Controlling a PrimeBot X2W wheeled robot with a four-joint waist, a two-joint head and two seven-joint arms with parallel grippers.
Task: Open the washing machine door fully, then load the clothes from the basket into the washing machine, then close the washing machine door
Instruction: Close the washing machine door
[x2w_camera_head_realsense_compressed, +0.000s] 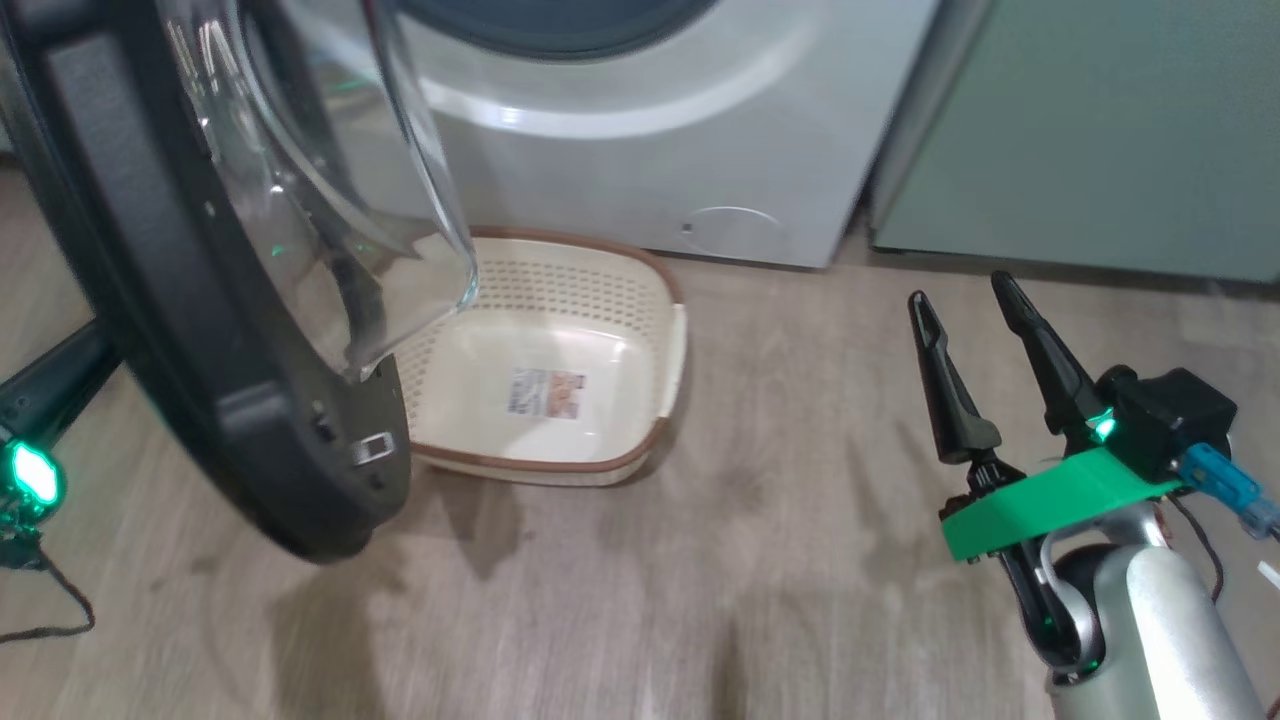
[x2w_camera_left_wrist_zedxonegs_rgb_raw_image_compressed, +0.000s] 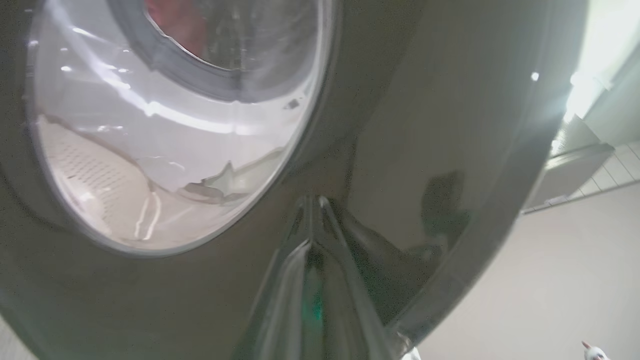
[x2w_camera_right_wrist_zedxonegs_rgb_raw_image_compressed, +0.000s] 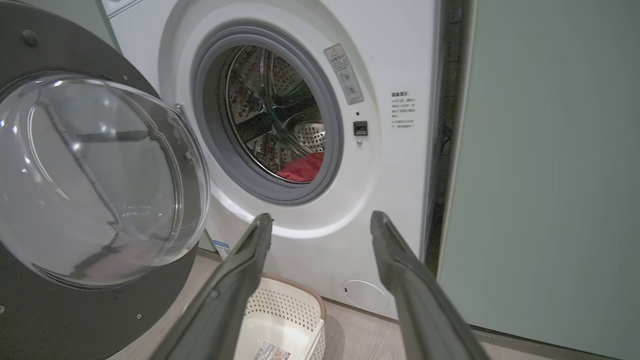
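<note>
**Door ajar, red garment in the drum**

In the head view the washing machine (x2w_camera_head_realsense_compressed: 650, 150) stands at 12 o'clock, with a pale green cabinet (x2w_camera_head_realsense_compressed: 1080, 130) beside it at 2 o'clock. The washing machine door (x2w_camera_head_realsense_compressed: 150, 300) hangs open at 9 o'clock, and its clear glass bowl overlaps the far left corner of the basket (x2w_camera_head_realsense_compressed: 640, 300). The basket sits on the wooden floor (x2w_camera_head_realsense_compressed: 750, 580) near the centre, just in front of the machine, with a label sticker (x2w_camera_head_realsense_compressed: 545, 393) on its bare bottom.

In the right wrist view the clothes (x2w_camera_right_wrist_zedxonegs_rgb_raw_image_compressed: 302, 170) lie inside the steel drum at its 5 o'clock edge, behind the grey gasket.

The right end effector (x2w_camera_head_realsense_compressed: 962, 292) hovers at 4 o'clock with its fingers spread wide and nothing between them, well apart from the basket.

In the left wrist view the left end effector (x2w_camera_left_wrist_zedxonegs_rgb_raw_image_compressed: 312, 210) has its fingers pressed together, gripping nothing, with the tips at the door's glossy black outer rim. Whether they touch it cannot be told.
</note>
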